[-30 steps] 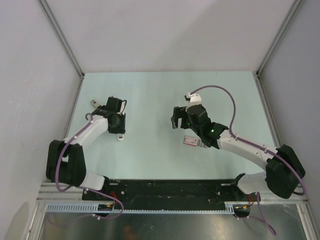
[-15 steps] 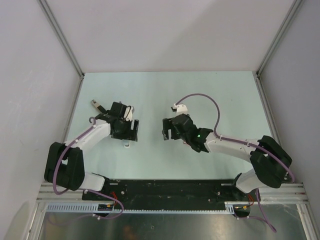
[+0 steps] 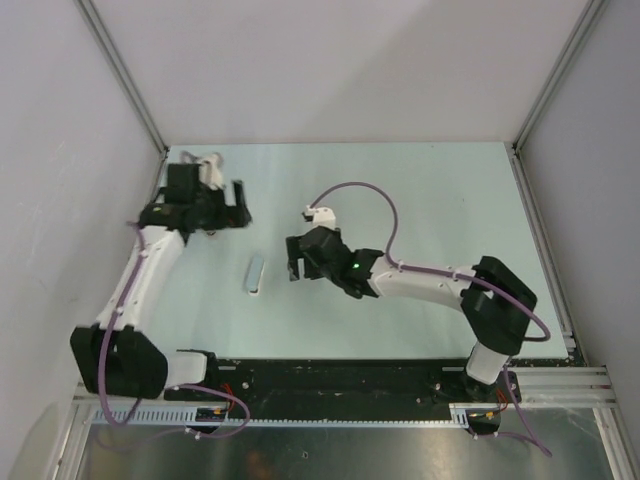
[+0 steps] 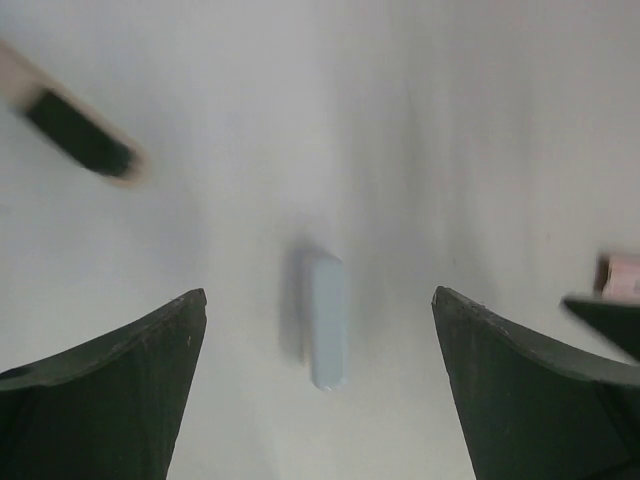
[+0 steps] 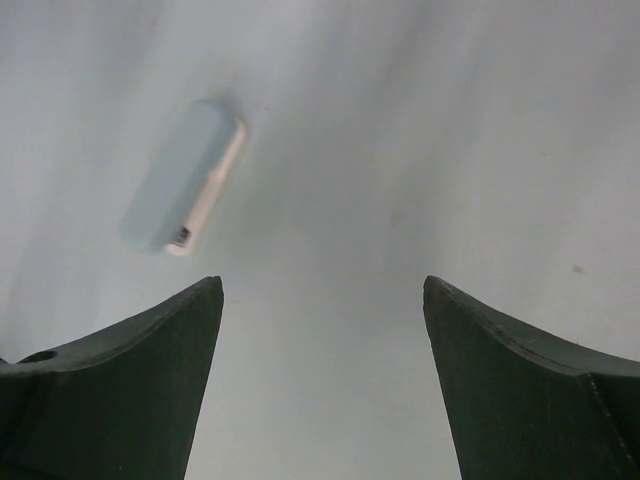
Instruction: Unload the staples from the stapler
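The pale-blue stapler (image 3: 255,275) lies flat on the table between the two arms, free of both grippers. My left gripper (image 3: 240,205) hangs open at the back left, above and behind it; in the left wrist view the stapler (image 4: 325,330) lies ahead, centred between the spread jaws of the left gripper (image 4: 320,295). The right gripper (image 3: 292,258) is open just right of the stapler. In the right wrist view the stapler (image 5: 185,180) shows a whitish underside, ahead and left of the empty right gripper (image 5: 320,290). No staples are visible.
A blurred dark bar-like thing (image 4: 80,140) lies on the table in the left wrist view; I cannot tell what it is. A sliver of a reddish box (image 4: 622,272) shows at that view's right edge. Grey walls (image 3: 60,200) close in the sides and back.
The left gripper opened, let go of the stapler and pulled away to the back left. The stapler now lies on the table. The right arm swung left toward it.
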`<control>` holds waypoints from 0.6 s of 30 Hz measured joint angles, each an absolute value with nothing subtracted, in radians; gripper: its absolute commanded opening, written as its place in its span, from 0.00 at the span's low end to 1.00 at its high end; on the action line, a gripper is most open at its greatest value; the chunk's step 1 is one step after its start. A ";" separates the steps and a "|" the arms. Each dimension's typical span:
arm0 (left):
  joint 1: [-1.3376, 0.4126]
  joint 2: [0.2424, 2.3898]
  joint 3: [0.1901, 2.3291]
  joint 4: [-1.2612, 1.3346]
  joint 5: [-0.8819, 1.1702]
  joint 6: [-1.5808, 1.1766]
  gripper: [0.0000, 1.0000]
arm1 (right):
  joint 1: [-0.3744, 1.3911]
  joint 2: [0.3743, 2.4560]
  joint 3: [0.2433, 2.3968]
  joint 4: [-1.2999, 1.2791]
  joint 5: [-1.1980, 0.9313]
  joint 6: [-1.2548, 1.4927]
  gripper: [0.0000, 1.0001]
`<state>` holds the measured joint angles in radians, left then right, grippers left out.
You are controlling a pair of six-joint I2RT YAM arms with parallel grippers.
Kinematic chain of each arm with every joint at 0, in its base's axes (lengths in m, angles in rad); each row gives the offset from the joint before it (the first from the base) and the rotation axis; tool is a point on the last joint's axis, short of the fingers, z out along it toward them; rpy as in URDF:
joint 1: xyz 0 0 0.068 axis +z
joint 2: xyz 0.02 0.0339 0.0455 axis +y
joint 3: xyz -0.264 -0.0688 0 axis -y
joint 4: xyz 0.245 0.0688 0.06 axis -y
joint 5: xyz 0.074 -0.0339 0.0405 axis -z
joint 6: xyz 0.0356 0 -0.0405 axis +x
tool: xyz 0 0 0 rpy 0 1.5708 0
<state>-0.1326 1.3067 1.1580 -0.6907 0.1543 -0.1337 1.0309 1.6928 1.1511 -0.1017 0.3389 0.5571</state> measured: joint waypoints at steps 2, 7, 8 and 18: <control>-0.043 1.259 1.200 -0.680 0.160 -0.126 0.99 | 1.060 1.744 1.218 -0.128 0.349 0.580 0.86; 0.126 1.155 1.199 -0.683 0.165 -0.068 0.97 | 1.122 1.925 1.472 -0.226 0.379 0.632 0.85; 0.148 1.141 1.184 -0.688 0.170 -0.051 0.97 | 1.133 1.967 1.530 -0.252 0.388 0.639 0.85; 0.286 1.123 1.102 -0.772 0.254 0.077 0.99 | 1.201 2.294 1.977 -0.528 0.474 0.695 0.77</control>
<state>0.2863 1.1233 1.1023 -0.7719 0.2539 0.0769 1.2015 2.2940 1.9770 -0.5282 0.4744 0.6952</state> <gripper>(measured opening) 0.993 0.802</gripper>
